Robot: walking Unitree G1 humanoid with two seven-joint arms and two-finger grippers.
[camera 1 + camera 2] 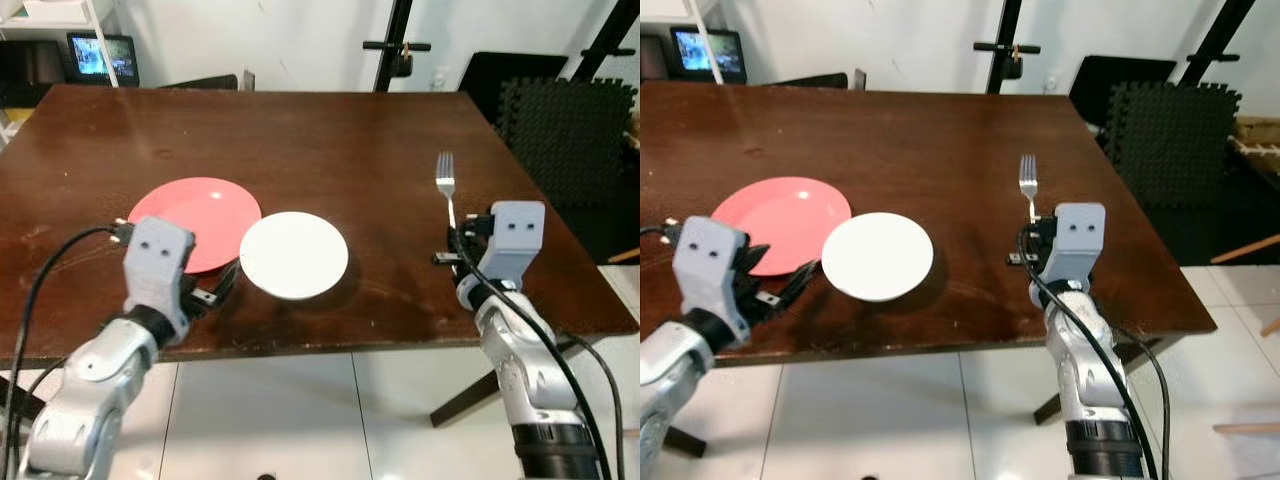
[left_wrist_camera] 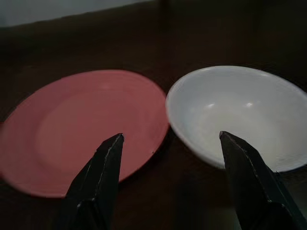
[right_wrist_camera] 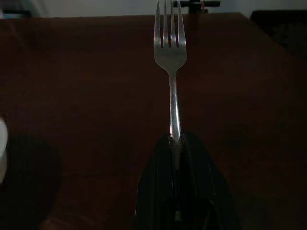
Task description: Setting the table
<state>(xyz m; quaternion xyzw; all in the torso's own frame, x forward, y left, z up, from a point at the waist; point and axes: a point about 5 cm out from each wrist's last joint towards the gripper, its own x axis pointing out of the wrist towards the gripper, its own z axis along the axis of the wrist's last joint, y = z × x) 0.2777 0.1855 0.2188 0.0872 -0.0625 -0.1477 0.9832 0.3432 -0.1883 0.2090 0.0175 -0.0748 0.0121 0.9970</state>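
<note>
Dark brown wooden table point(image 1: 300, 130) in front of you, white wall behind, black foam mats point(image 1: 570, 130) on the floor to the right, small screen point(image 1: 100, 57) at far left. Red plate point(image 1: 195, 222) sits on the left half of the table; white bowl point(image 1: 294, 254) is just to its right, rims touching or overlapping, can't tell which. Your left gripper point(image 2: 168, 158) hovers low at the near edge, fingers spread apart, aimed at where the plate and bowl meet. Your right gripper point(image 3: 176, 143) is clamped on the handle of the fork point(image 1: 446, 186), tines pointing away from you, right of the white bowl and well apart from it.
</note>
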